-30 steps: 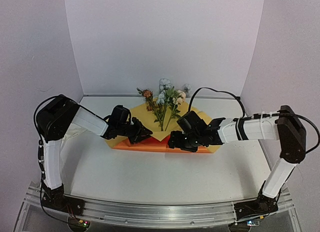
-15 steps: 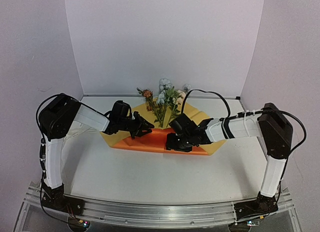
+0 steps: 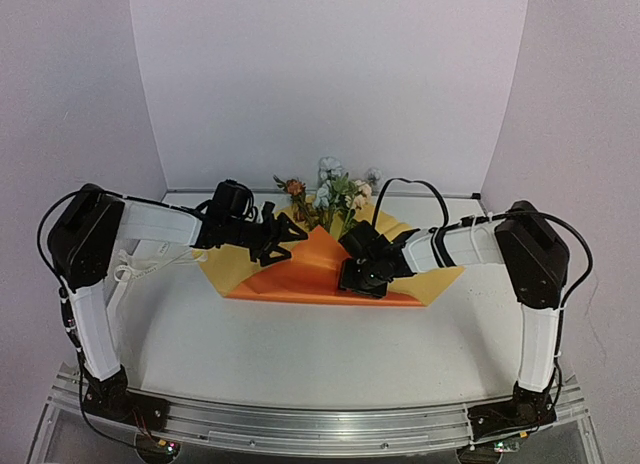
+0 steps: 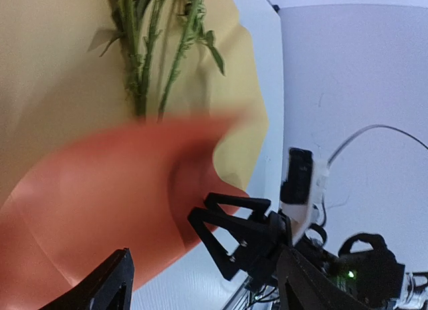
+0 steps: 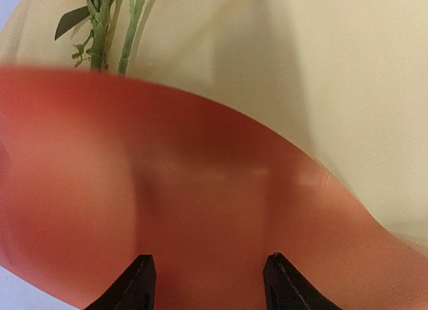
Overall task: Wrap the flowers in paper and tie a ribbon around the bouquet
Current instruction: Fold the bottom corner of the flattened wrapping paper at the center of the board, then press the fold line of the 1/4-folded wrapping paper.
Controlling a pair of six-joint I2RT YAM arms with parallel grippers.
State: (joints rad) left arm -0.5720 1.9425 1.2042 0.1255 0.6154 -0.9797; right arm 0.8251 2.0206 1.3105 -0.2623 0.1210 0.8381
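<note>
Flowers on the paper at mid-bench, from above: lower ends under a raised orange flap, blossoms poking past the far edge. Left fingers spread wide just beside the flap's left side, grasping nothing. Right fingers apart, low over the flap's right part. No vase or box, only the half-folded sheet cradling the bunch.

Left wrist: left fingers released, orange flap of paper blurred and unheld, flowers bare-stemmed on the yellow face. Likely to spring back flat with nothing pinning that side.

Right wrist: right fingers parted over orange paper, contact impossible to tell, flowers beyond. Could shove the bunch askew or crease the sheet off-centre if pressed too hard.
</note>
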